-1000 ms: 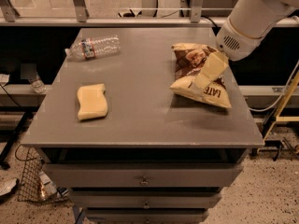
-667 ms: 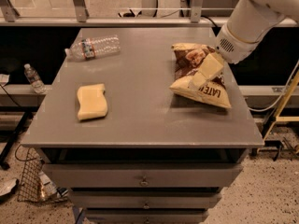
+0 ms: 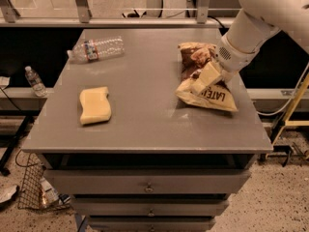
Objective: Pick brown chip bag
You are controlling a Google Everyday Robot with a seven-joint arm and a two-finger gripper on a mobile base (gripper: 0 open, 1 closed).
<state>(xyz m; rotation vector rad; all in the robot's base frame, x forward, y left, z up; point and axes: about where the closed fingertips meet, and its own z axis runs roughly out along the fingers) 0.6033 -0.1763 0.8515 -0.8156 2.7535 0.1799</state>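
Whether the jaws are clenched on anything or released cannot be told, since their tips are seen only as one pale block pressed against crinkled foil. The gripper is now found low on the brown chip bag, at the seam where the dark brown upper part meets the cream-yellow lettered end. Compared with a second ago, it is seen to have been brought down and a little to the left in the camera view. It was then held near the bag's upper right edge, and it is now set against the bag's middle. The foil around the contact appears slightly more bunched, though this is hard to confirm.

The bag itself is not seen to have been shifted. It lies on the right part of the worktop, brown end toward the back and cream end toward the front right corner, and no part of it appears to be raised off the surface. The white arm is angled in from the upper right.

Further out, the pale-yellow sponge on the left and the water bottle lying at the back left are found where they were, well apart from the bag.

The approach is therefore judged to be over and the grasp itself to be in hand. The lift is not yet done. A firm pinch on a fold is thought to be needed, as puffed foil is likely to slip or collapse when squeezed.
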